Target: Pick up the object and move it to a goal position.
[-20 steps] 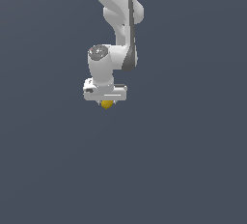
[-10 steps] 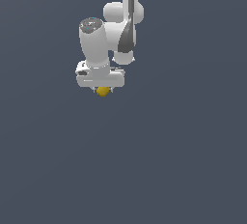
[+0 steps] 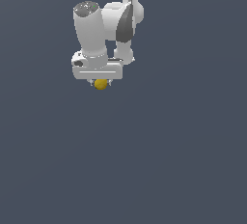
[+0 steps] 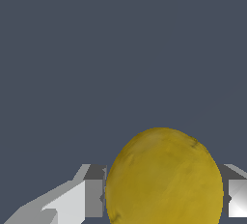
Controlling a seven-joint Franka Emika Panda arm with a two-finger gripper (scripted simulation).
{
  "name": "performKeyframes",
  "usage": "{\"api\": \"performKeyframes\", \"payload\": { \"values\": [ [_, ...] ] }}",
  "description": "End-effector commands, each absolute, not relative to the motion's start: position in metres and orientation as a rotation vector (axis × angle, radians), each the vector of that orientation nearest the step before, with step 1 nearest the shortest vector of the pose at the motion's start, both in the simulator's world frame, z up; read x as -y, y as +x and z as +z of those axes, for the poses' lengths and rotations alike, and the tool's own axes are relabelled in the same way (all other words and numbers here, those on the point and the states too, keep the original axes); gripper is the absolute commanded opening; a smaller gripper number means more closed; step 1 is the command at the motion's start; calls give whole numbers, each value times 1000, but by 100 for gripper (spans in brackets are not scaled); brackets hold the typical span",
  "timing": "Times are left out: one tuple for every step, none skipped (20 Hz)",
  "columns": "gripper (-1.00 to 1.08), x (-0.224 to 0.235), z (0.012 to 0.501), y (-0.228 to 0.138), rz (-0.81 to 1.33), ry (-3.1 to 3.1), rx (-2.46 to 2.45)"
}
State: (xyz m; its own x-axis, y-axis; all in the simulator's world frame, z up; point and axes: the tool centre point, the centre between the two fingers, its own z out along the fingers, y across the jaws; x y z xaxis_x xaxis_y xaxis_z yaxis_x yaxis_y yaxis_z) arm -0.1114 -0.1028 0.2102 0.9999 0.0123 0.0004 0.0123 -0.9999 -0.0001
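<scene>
The object is a small yellow-orange ball-like blob [image 3: 101,84], held just under the white gripper [image 3: 100,83] in the exterior view. The gripper hangs from the white arm in the upper middle of that view, and its short fingers are mostly hidden behind the hand body. In the wrist view the yellow blob [image 4: 164,177] fills the space between two grey-white fingers [image 4: 91,191], one on each side and both touching it. The gripper is shut on the object and holds it in the air.
A plain dark grey-blue surface [image 3: 169,160] fills the whole background in both views. No other objects, containers or edges show. The arm's white links [image 3: 120,20] rise out of the exterior view's top.
The arm has risen and swung toward the camera, toward the exterior view's left. The gripper and the yellow blob moved up with it, and the wrist now looks larger.
</scene>
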Motion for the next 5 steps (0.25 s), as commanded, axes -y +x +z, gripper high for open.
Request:
{"api": "performKeyframes", "payload": {
  "values": [
    [-100, 103, 212, -111, 0, -3141, 20],
    [-100, 103, 212, -111, 0, -3141, 20],
    [-100, 103, 211, -111, 0, -3141, 20],
    [-100, 103, 210, -111, 0, -3141, 20],
    [-100, 103, 210, -110, 0, -3141, 20]
  ]
}}
